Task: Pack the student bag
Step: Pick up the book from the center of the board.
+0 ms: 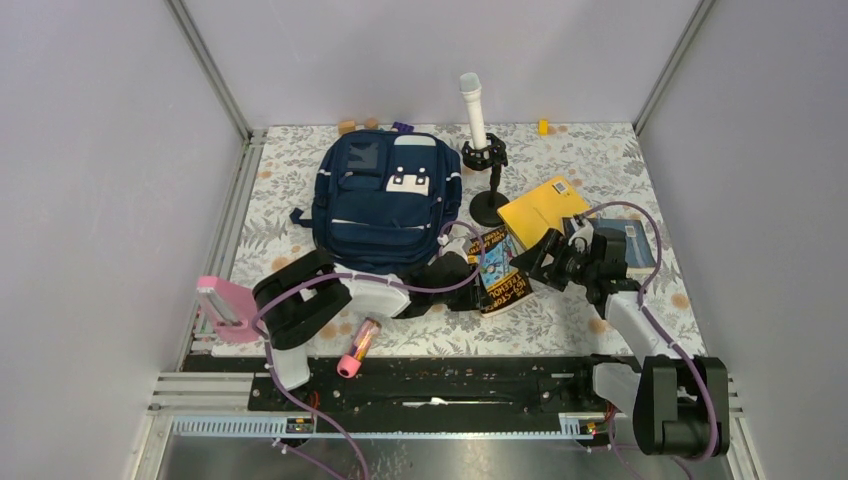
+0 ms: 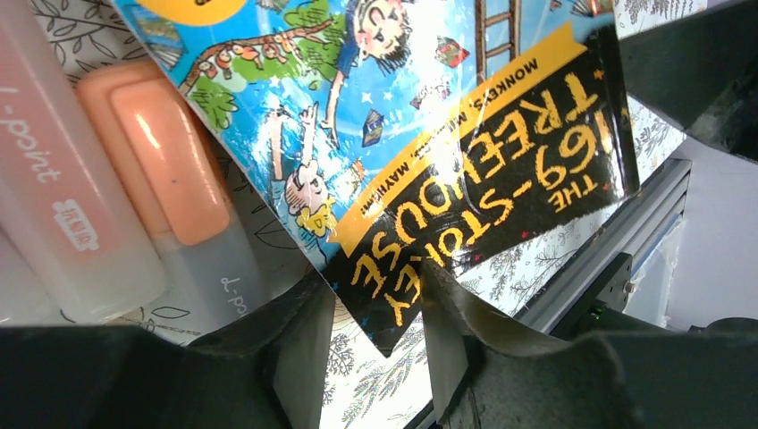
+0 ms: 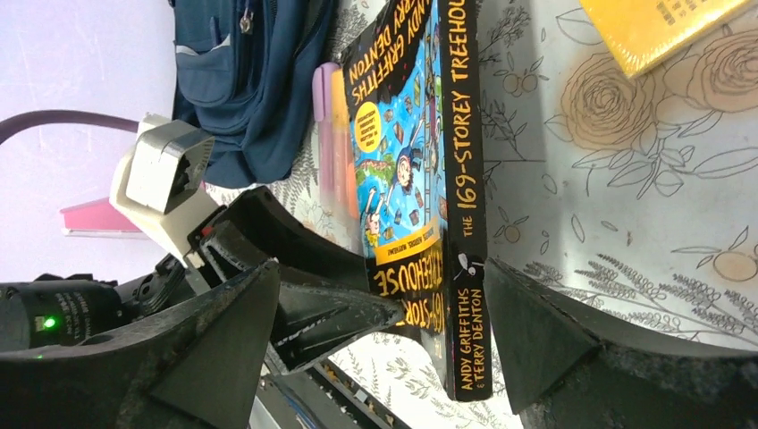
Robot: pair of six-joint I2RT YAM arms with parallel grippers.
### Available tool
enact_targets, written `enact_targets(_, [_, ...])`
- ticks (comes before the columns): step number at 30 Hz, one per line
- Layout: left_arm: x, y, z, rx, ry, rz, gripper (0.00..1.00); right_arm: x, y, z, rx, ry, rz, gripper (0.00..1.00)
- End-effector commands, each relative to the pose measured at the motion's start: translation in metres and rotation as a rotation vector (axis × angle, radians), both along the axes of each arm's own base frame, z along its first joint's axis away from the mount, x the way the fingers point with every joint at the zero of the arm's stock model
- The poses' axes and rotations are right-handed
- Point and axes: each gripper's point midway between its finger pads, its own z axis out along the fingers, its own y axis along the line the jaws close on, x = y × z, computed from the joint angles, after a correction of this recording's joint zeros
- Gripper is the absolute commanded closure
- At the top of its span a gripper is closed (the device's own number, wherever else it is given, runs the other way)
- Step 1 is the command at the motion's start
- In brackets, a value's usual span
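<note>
The student bag [image 1: 385, 200] lies flat at the back left of the surface [image 1: 610, 160], the Treehouse paperback [image 1: 497, 272] just right of it, one corner between the left gripper's [image 2: 374, 353] half-closed jaws, grip unclear, its spine end straddled by the right gripper's [image 3: 383, 277] wide-open, empty jaws.

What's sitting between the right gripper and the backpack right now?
The Treehouse book sits between the right gripper's fingers, with the left gripper at its corner. Past it lie pink and orange markers, then the student bag.
</note>
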Motion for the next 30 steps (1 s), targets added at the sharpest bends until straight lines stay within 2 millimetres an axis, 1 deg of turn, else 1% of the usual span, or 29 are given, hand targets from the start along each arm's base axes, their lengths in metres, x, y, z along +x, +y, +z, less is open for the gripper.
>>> enact_targets(1, [-0.011,-0.015,0.002,-0.065,-0.012,-0.08,0.61,-0.021,0.025,0.001,0.136,0.1,0.126,0.11])
enact_targets(3, [-0.012,-0.016,0.002,-0.073,-0.014,-0.085,0.62,-0.022,0.021,-0.013,0.102,0.124,0.116,0.13])
enact_targets(5, [-0.012,-0.015,0.0,-0.068,-0.011,-0.084,0.63,-0.025,0.016,-0.02,0.052,0.121,0.11,0.13])
enact_targets(6, [-0.011,-0.014,-0.001,-0.064,-0.012,-0.083,0.63,-0.024,0.013,-0.021,0.029,0.108,0.106,0.13])
enact_targets(7, [-0.012,-0.014,-0.002,-0.062,-0.012,-0.083,0.64,-0.028,0.011,-0.024,0.01,0.126,0.1,0.12])
enact_targets(9, [-0.012,-0.011,-0.006,-0.046,-0.01,-0.079,0.69,-0.027,0.003,-0.026,-0.051,0.128,0.074,0.12])
enact_targets(15, [-0.012,-0.003,-0.02,0.002,0.016,-0.06,0.79,-0.008,-0.028,-0.033,-0.22,0.095,-0.08,0.06])
enact_targets(17, [-0.011,0.0,-0.025,0.017,0.022,-0.05,0.81,-0.004,-0.034,-0.036,-0.254,0.106,-0.098,0.04])
enact_targets(19, [-0.012,0.003,-0.03,0.028,0.031,-0.045,0.86,0.0,-0.038,-0.038,-0.282,0.124,-0.1,0.03])
enact_targets(20, [-0.013,0.004,-0.032,0.031,0.034,-0.041,0.87,0.001,-0.039,-0.039,-0.29,0.13,-0.102,0.03])
enact_targets(22, [-0.013,0.006,-0.034,0.026,0.038,-0.036,0.87,0.006,-0.036,-0.038,-0.274,0.129,-0.087,0.02])
enact_targets(24, [-0.014,0.006,-0.035,0.019,0.042,-0.034,0.87,0.008,-0.026,-0.038,-0.22,0.132,-0.051,0.03])
enact_targets(27, [-0.014,0.005,-0.035,0.013,0.042,-0.041,0.87,0.006,-0.003,-0.034,-0.1,0.155,0.063,0.08])
enact_targets(30, [-0.014,0.004,-0.033,0.004,0.032,-0.049,0.88,0.002,0.004,-0.036,-0.057,0.168,0.107,0.11])
